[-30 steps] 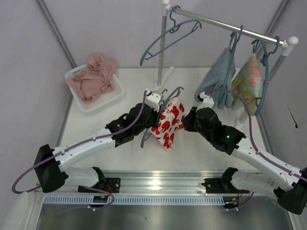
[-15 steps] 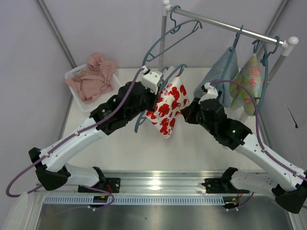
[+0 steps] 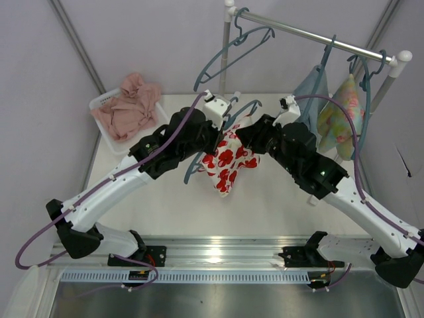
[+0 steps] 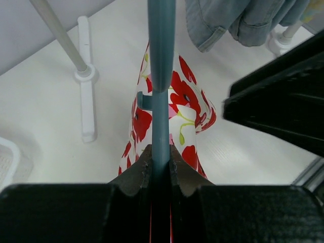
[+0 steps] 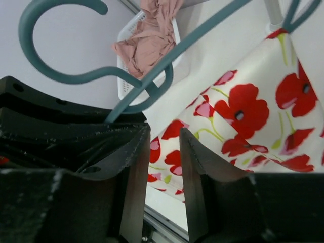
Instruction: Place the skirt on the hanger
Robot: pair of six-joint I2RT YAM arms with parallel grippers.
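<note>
The skirt (image 3: 228, 162), white with red flowers, hangs off the teal hanger (image 3: 244, 108) above the table's middle. My left gripper (image 3: 222, 126) is shut on the hanger; in the left wrist view the hanger's bar (image 4: 161, 61) runs up from between my jaws (image 4: 161, 157), with the skirt (image 4: 190, 101) draped below it. My right gripper (image 3: 248, 136) is open at the skirt's upper right edge. In the right wrist view its jaws (image 5: 167, 147) stand apart, the skirt (image 5: 243, 111) lies beyond them and the hanger's hook (image 5: 167, 55) sits above.
A clothes rail (image 3: 311, 34) at the back carries an empty teal hanger (image 3: 228, 56), a blue denim garment (image 3: 308, 89) and a pale green flowered garment (image 3: 341, 112). Its post base (image 3: 225, 99) is just behind the grippers. A white basket (image 3: 99, 101) with pink cloth (image 3: 129, 109) stands back left.
My left gripper has lifted the hanger and skirt straight up. My right gripper has moved up and left, close against the skirt.
</note>
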